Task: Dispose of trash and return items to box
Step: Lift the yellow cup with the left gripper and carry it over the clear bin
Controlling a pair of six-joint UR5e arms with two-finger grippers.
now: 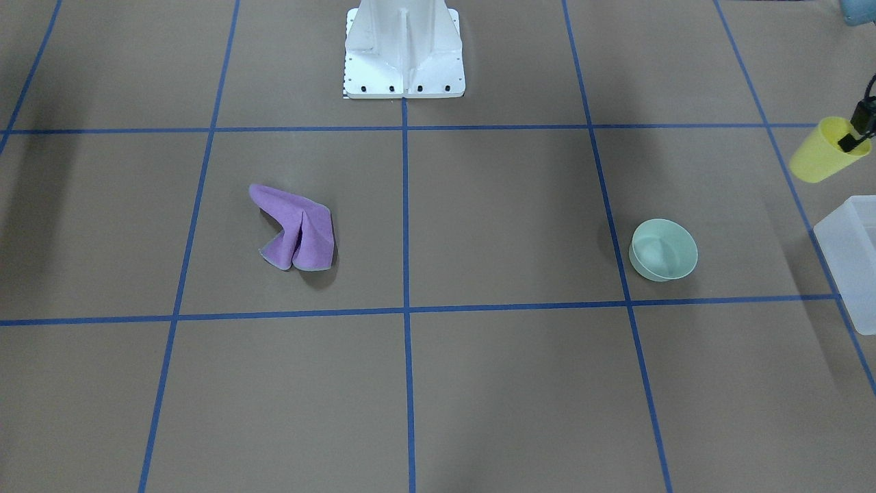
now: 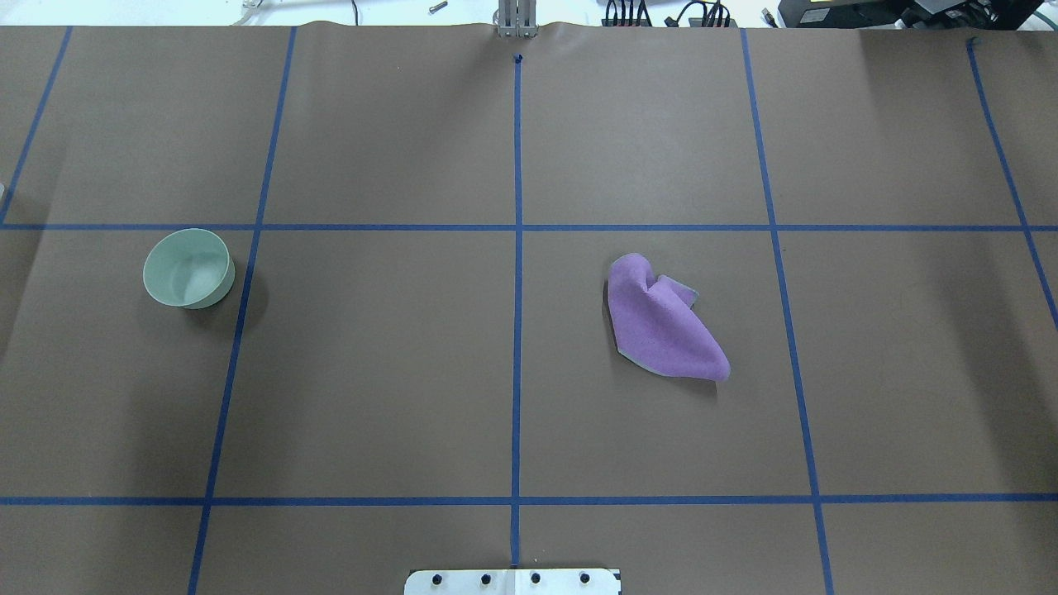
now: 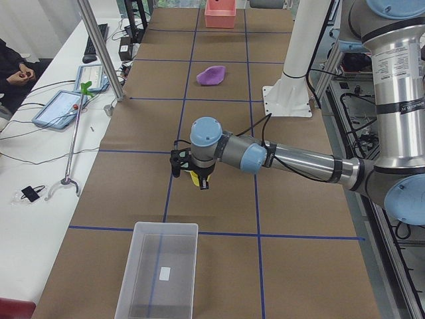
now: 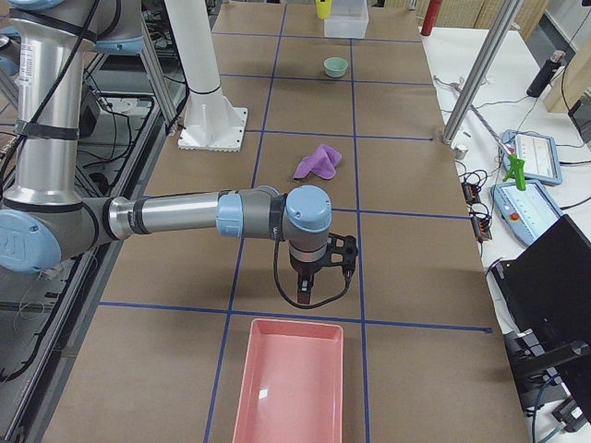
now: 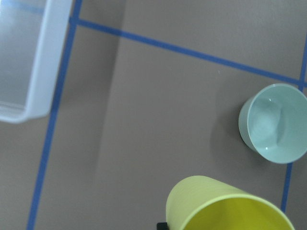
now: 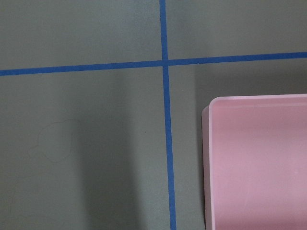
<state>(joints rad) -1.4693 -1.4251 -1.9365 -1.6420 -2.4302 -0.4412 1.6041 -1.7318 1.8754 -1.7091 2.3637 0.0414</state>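
My left gripper (image 1: 857, 131) is shut on the rim of the yellow cup (image 1: 825, 150) and holds it tilted in the air, beside the translucent white box (image 1: 852, 253). In the left wrist view the cup (image 5: 225, 206) is at the bottom, the box (image 5: 24, 57) at the top left and the mint-green bowl (image 5: 273, 123) at the right. The bowl (image 2: 188, 268) stands upright on the table. The exterior left view shows the left gripper (image 3: 192, 174) just short of the empty box (image 3: 159, 276). My right gripper (image 4: 309, 291) hovers near a pink tray (image 4: 291, 383); I cannot tell whether it is open.
A crumpled purple cloth (image 2: 661, 318) lies on the table right of centre. The pink tray (image 6: 259, 163) sits at the table's right end. The robot's white base (image 1: 404, 55) stands at the middle of the near edge. Blue tape lines grid the brown table.
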